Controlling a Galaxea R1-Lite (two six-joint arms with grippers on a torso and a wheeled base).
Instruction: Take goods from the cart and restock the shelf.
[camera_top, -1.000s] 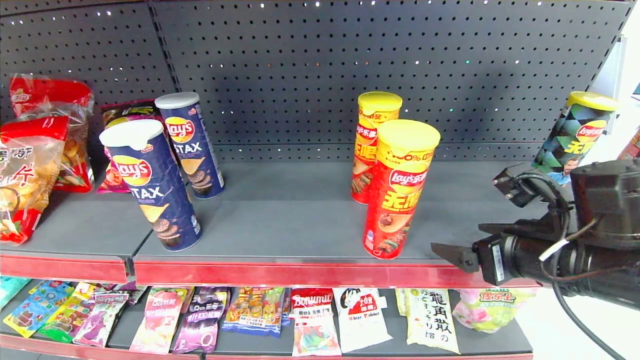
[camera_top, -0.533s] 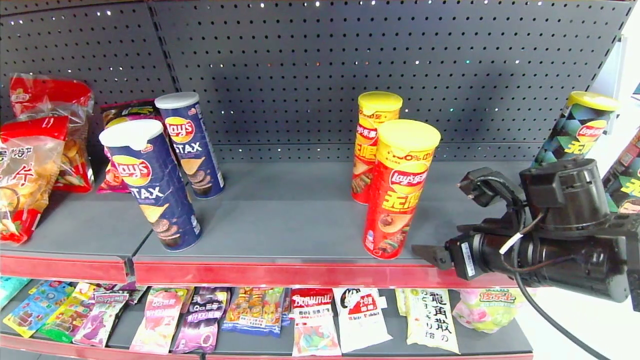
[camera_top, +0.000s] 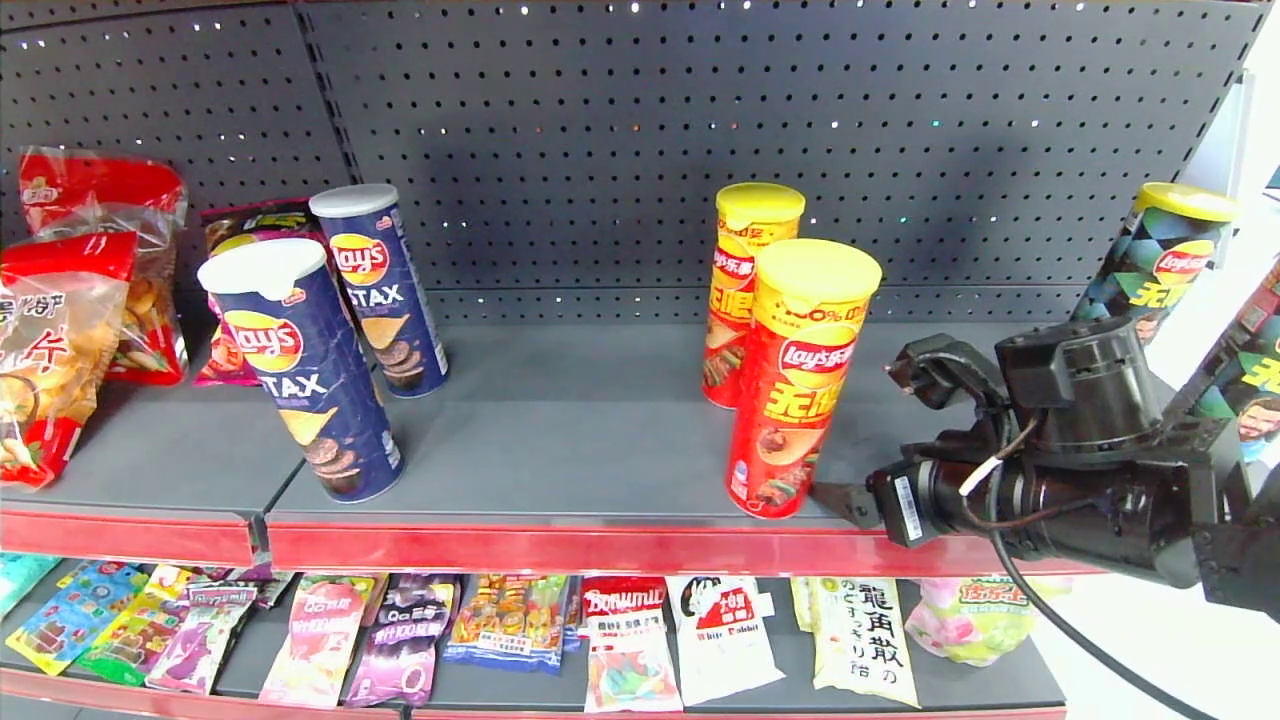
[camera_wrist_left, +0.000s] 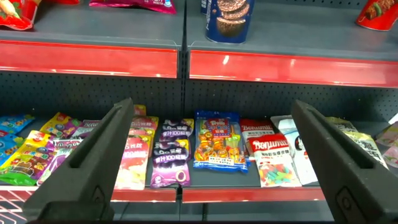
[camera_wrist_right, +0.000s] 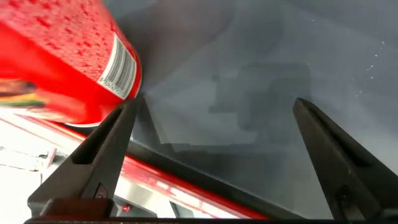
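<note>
While the right claw (camera_wrist_right: 214, 107) hangs open and empty at the front edge of the upper shelf (camera_top: 600, 430), one finger lies just beside the base of an upright red chip can (camera_top: 800, 380) with a yellow lid. A second red can (camera_top: 752, 290) stands behind it. The left claw (camera_wrist_left: 211, 104), also open and empty, faces snack packets (camera_wrist_left: 214, 140) on the lower shelf (camera_top: 990, 685).

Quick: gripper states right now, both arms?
Left gripper: open, empty.
Right gripper: open, empty, beside the red can.
</note>
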